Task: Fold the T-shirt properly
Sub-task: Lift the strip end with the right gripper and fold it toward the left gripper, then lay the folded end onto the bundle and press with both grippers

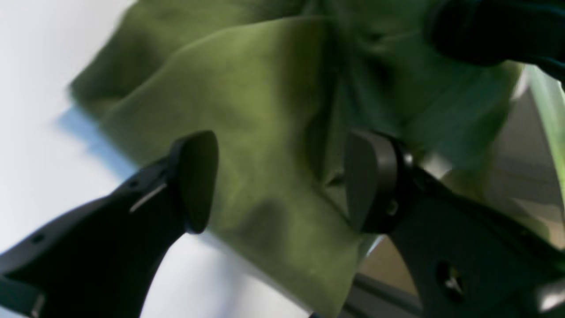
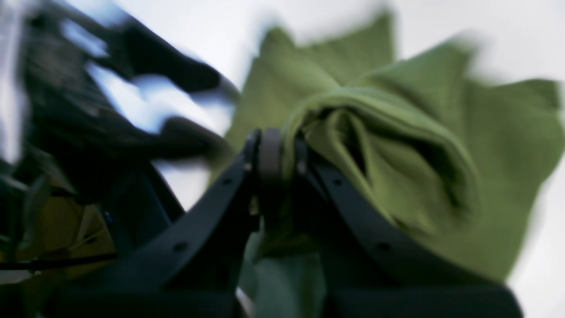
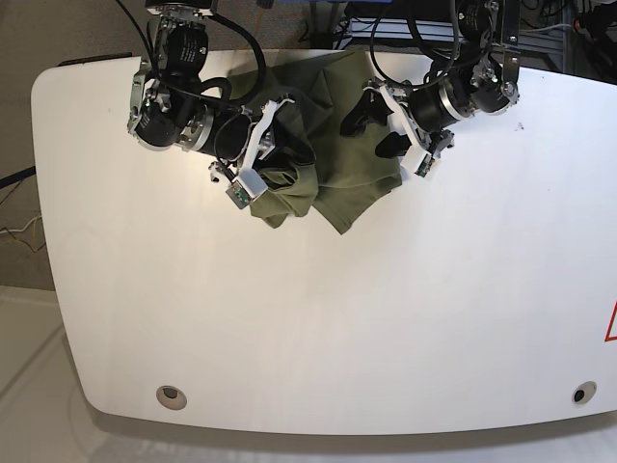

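Note:
The olive-green T-shirt (image 3: 333,154) lies bunched near the far edge of the white table (image 3: 386,318). In the base view my right gripper (image 3: 286,145) is at the cloth's left side. The right wrist view shows that gripper (image 2: 282,150) shut on a thick fold of the T-shirt (image 2: 441,132), which hangs rumpled past the fingers. My left gripper (image 3: 373,130) sits at the cloth's right side. Seen from the left wrist, the left gripper (image 1: 282,181) is open, its pads wide apart just above the T-shirt (image 1: 265,88), holding nothing.
Round holes sit in the table near the front corners (image 3: 171,394) (image 3: 578,394). A red mark (image 3: 611,323) shows at the right edge. Cables and metal framing (image 3: 540,19) run behind the far edge. The other arm (image 2: 132,88) shows blurred in the right wrist view.

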Controlling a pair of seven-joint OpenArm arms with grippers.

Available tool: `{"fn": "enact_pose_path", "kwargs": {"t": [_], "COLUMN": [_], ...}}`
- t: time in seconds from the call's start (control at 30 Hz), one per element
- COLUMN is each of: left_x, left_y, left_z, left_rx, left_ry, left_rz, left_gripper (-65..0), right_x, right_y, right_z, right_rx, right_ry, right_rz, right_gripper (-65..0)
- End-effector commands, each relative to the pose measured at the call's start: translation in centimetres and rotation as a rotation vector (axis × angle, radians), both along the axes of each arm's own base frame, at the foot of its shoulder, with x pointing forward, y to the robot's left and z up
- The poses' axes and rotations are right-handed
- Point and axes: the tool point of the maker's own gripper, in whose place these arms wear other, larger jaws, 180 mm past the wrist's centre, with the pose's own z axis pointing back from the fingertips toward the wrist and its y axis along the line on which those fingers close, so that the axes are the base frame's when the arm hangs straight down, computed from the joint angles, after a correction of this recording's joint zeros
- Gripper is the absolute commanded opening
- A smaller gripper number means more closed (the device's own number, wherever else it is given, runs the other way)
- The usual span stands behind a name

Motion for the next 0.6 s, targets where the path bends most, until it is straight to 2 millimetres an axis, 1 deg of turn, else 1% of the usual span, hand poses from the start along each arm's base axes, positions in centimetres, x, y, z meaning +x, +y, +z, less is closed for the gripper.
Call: {"fn": "enact_pose_path", "kwargs": {"t": [0.0, 0.03, 0.1, 0.17, 0.23, 0.3, 0.37, 0.43, 0.5, 0.57], "left_x": [0.4, 0.4, 0.0, -0.2, -0.2, -0.3, -0.2, -0.1, 0.5, 0.9], "left_y": [-0.5, -0.6, -1.4, -1.6, -1.5, -1.3, -1.0, -0.9, -0.3, 0.2], "left_z": [0.8, 0.7, 0.3, 0.2, 0.1, 0.0, 0.1, 0.3, 0.7, 1.0], "left_rx": [-0.027, -0.030, -0.050, -0.049, -0.040, -0.034, -0.027, -0.027, -0.021, -0.021], "left_ry": [-0.028, -0.025, 0.001, 0.010, 0.017, 0.015, 0.011, 0.004, -0.024, -0.040], "left_rz": [-0.001, -0.001, -0.004, -0.010, -0.014, -0.017, -0.016, -0.015, 0.008, 0.028], "left_gripper": [-25.8, -27.3, -42.1, -51.4, -59.2, -61.0, -61.7, -53.9, -41.1, -33.7], "right_x": [0.4, 0.4, 0.4, 0.3, 0.1, -0.1, -0.3, -0.5, -0.7, -0.8], "right_y": [-0.3, -0.2, 0.7, 1.2, 1.9, 2.8, 4.0, 5.4, 7.2, 8.0], "right_z": [0.4, 0.4, 1.1, 1.4, 1.8, 2.5, 3.4, 4.7, 5.6, 5.8], "right_rx": [-0.013, -0.013, 0.001, 0.011, 0.022, 0.045, 0.073, 0.108, 0.155, 0.168], "right_ry": [-0.028, -0.025, -0.049, -0.055, -0.064, -0.080, -0.101, -0.132, -0.130, -0.122], "right_rz": [0.006, 0.009, 0.042, 0.056, 0.074, 0.093, 0.115, 0.141, 0.150, 0.152], "right_gripper": [-65.0, -65.0, -65.0, -65.0, -65.0, -65.0, -65.0, -65.0, -65.0, -65.0]}}
